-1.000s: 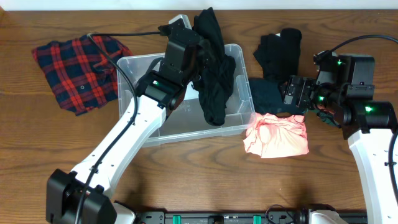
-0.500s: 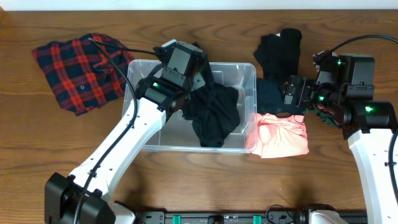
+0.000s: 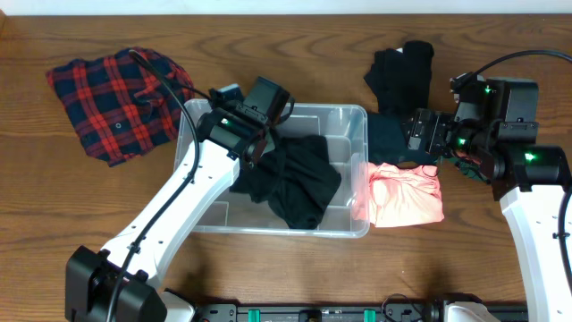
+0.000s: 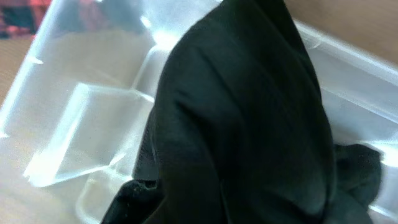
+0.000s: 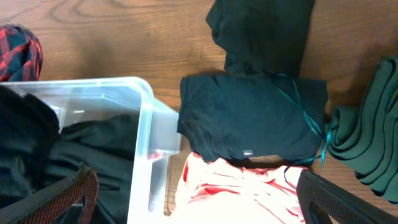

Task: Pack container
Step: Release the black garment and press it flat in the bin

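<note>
The only label-like marks are a small pale tag on the folded dark garment (image 5: 249, 118), too small to read, and a pale rectangle on the container's base in the left wrist view, where no print can be made out. The container (image 3: 295, 231) sits at the middle of the tabletop (image 3: 71, 206). It is clear and colourless, rectangular with rounded corners and a thick rim, and a black garment (image 3: 290, 174) is heaped across its right half. Its left half shows bare base. Its right wall lies just beside a coral garment (image 3: 402, 192), and a red plaid shirt (image 3: 112, 94) reaches its far left corner. Bare wood runs along the near edge and to the near left. Another black garment (image 3: 402, 72) lies at the far right, and a green one (image 5: 367, 143) lies right of the folded piece. The left hand (image 3: 266, 134) is over the container against the black garment, whose cloth fills its camera, so its grip cannot be told. The right hand (image 3: 415, 136) hangs over the folded garment with its fingers (image 5: 68, 193) spread wide, holding nothing.
</note>
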You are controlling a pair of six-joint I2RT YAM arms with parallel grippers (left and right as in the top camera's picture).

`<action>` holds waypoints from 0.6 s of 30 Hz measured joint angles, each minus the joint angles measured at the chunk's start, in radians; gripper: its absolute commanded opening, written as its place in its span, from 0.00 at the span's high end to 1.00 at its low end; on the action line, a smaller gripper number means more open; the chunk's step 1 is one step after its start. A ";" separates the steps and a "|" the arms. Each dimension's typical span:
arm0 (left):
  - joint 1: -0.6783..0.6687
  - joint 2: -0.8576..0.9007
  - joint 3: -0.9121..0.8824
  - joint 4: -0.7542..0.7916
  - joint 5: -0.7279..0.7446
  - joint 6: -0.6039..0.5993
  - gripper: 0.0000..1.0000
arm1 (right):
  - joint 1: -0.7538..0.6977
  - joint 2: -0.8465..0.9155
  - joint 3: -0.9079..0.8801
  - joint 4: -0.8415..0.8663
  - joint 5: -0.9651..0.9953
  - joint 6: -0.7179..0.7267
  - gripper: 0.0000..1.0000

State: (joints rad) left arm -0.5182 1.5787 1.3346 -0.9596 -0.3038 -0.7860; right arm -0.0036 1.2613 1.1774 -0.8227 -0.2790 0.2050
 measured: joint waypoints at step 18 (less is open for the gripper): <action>-0.001 -0.004 0.013 0.073 0.061 0.188 0.36 | 0.000 0.000 0.000 0.000 0.000 0.000 0.01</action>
State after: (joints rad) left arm -0.5190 1.5749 1.3476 -0.8864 -0.2432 -0.5983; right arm -0.0036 1.2613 1.1774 -0.8230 -0.2790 0.2050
